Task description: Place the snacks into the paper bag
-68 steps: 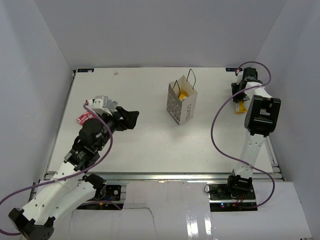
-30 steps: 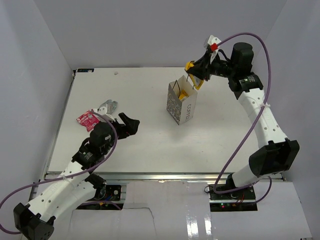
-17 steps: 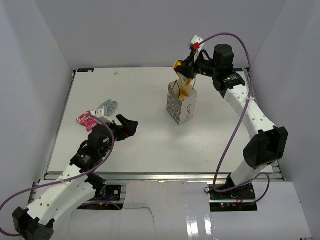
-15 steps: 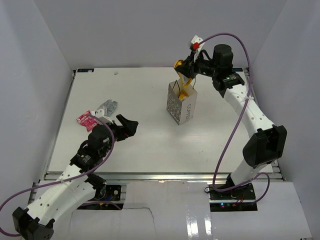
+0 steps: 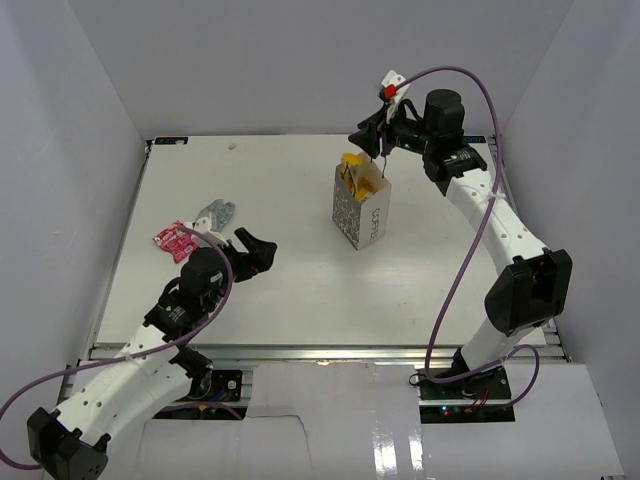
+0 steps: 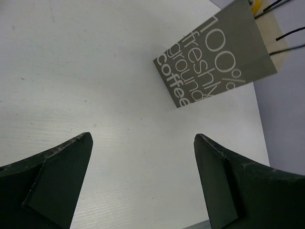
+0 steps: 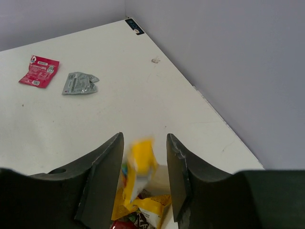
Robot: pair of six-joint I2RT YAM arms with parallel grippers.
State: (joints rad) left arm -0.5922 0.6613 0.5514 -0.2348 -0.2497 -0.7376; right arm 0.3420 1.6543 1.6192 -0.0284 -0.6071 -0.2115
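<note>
Release is being made above the paper bag (image 5: 365, 210): the right gripper (image 7: 144, 139) is being held over its mouth, jaws parted, gripping nothing, the yellow packet (image 7: 139, 164) blurred just beneath. Left of the bag, the left gripper (image 6: 143, 138) is being held open, empty. A straight-up exit, clear of the bag's rim, is being advised.

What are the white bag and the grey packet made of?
The bag looks like matte paper: flat panels, sharp creases, printed letters. The grey packet looks like foil or plastic film: crinkled, silvery.
</note>
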